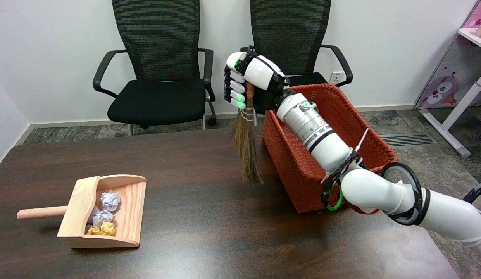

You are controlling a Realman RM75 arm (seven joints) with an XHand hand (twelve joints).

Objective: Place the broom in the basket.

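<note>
On the dark table [193, 232], one basket [298, 170] stands beside one broom [246, 147] clasped by the right hand [246, 79].

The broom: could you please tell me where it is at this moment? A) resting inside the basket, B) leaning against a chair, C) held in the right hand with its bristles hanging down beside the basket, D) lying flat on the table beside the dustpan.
C: the right hand grips the broom by its handle, bristles hanging down just left of the basket, not inside it.
</note>
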